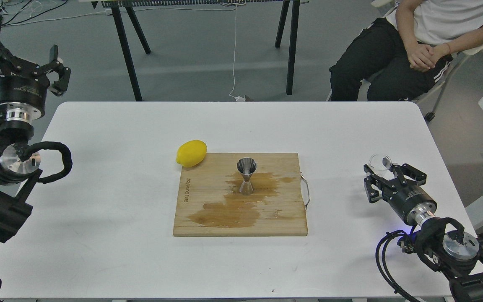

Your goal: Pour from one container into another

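Right gripper (379, 174) sitting at table's 3 o'clock, fingers closing around small clear glass (380, 161); grip looking real but can't confirm contact. Left gripper (53, 69) hanging off table at 10 o'clock, fingers spread, holding nothing. Metal jigger (246, 176) standing upright mid-board, puddle on cutting board (208, 176) toward 7 o'clock. I'm planning level carry, lip centring over jigger, slow tilt. Lemon (191, 153) at board's 11 o'clock corner.

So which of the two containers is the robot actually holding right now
The small clear glass, gripped by the right gripper at the table's right side. The metal jigger stands upright and untouched on the wet cutting board, apart from both grippers.
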